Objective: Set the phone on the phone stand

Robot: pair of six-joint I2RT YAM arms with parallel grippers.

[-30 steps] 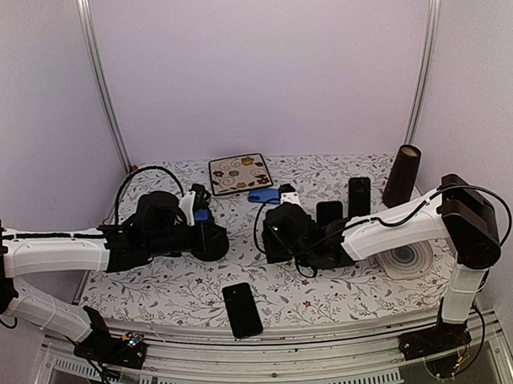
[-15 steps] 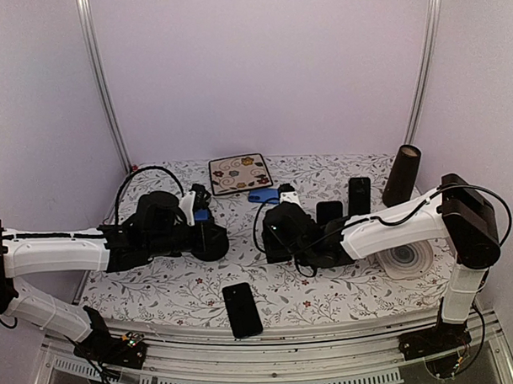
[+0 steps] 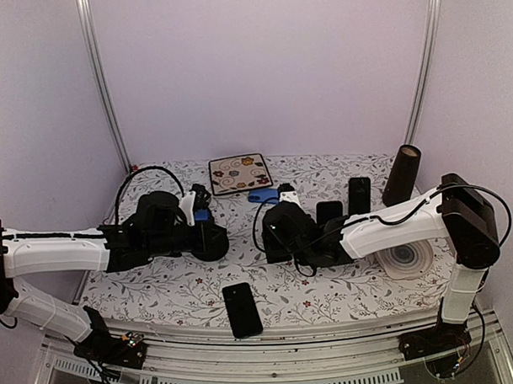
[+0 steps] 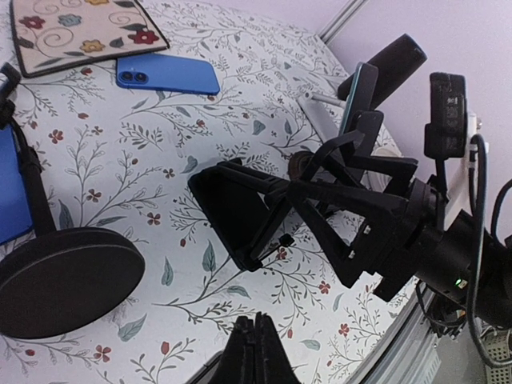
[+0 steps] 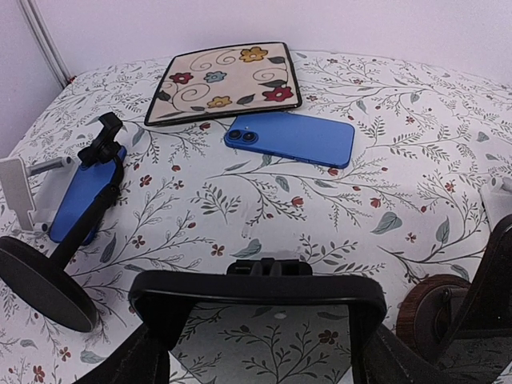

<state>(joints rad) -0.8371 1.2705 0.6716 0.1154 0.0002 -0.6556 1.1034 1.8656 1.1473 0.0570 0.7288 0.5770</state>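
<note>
left gripper (image 4: 256,350): fingers pressed together, empty | right gripper (image 5: 260,318): clamped across black phone stand (image 5: 256,288) | black phone (image 3: 242,310): lay flat on table (image 3: 159,290), well apart

We see soft, even, faintly violet light across the white floral-print table cover (image 3: 184,296); shadows on it are weak. Above the cover, the overhead view bows at its sides.

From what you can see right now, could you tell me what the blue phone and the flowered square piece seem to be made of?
Blue phone: smooth, satin glass or plastic back; even colour, soft sheen, two lens rings. Flowered square piece: apparently rigid, printed plastic or ceramic, dark rim; the material is uncertain.
</note>
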